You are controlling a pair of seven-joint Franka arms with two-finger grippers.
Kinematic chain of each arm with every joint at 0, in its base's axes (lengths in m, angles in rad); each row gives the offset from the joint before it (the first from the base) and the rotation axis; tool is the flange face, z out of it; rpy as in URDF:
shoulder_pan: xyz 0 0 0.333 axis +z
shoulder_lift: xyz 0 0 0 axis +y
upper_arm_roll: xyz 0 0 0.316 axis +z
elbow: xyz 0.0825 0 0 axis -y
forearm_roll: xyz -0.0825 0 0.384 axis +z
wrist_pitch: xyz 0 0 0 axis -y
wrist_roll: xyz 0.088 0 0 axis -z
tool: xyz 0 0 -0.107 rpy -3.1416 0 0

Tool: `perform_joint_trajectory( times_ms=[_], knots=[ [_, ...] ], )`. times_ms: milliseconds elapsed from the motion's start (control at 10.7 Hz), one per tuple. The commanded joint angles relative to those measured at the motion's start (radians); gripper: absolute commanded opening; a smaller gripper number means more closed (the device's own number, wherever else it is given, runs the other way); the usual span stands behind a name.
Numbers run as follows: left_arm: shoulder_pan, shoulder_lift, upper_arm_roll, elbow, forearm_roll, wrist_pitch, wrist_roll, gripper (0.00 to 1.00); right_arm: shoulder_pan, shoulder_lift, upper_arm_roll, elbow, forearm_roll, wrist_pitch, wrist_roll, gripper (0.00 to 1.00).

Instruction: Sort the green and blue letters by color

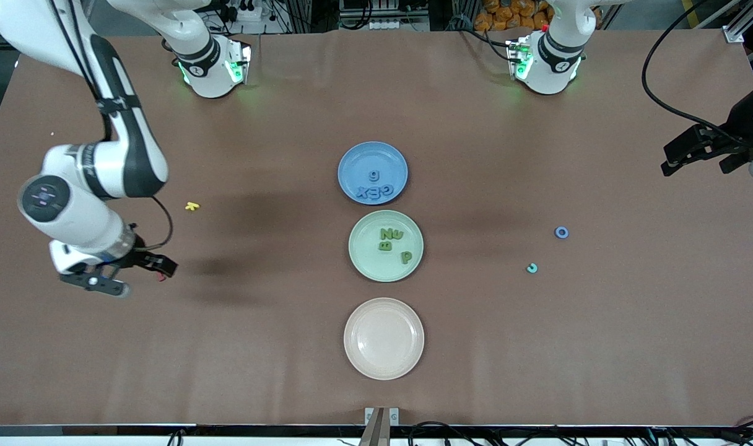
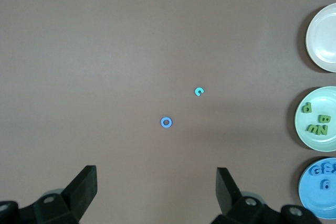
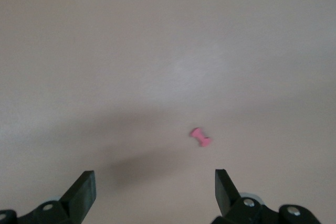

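An empty cream plate lay nearest the camera. Next, the pale green plate held dark green letters; a blue O lay loose; the blue plate held blue letters. Left gripper and right gripper hovered wide, empty.

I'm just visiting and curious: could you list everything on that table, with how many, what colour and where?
Blue plate: one, farthest from the front camera, holding four blue letters.
Green plate: one, middle of the row, holding four green letters.
Cream plate: one, nearest the camera.
Blue O: one, toward the left arm's end.
Teal letter: one, beside the O.
Yellow letter: one, toward the right arm's end.
Pink-red letter: one, under the right gripper.
Left gripper: open, waiting.
Right gripper: open.
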Motion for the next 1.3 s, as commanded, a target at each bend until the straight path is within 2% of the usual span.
perform_joint_trajectory(
  times_ms=[0,93,373,745,932,1211],
  knots=[
    [0.002,-0.012,-0.004,-0.005,-0.007,-0.018,0.008,1.0,-0.042,-0.145,-0.01,-0.014,0.0,-0.106,-0.069,1.0],
    [0.002,-0.009,-0.004,-0.003,-0.007,-0.021,0.009,1.0,-0.041,-0.17,-0.019,0.016,0.005,-0.169,-0.072,1.0],
    [0.001,-0.001,-0.004,-0.003,0.003,-0.037,0.009,1.0,-0.038,-0.184,-0.024,0.223,0.014,-0.42,-0.072,1.0],
    [-0.012,0.002,-0.017,-0.011,0.019,-0.052,0.017,1.0,-0.041,-0.26,-0.024,0.392,0.019,-0.629,-0.078,1.0],
    [-0.006,-0.001,-0.019,-0.015,0.019,-0.054,0.02,1.0,-0.043,-0.321,-0.027,0.392,0.02,-0.677,-0.129,1.0],
    [-0.003,-0.006,-0.022,-0.018,0.018,-0.052,0.022,1.0,-0.036,-0.334,-0.028,0.377,0.02,-0.734,-0.134,1.0]
  ],
)
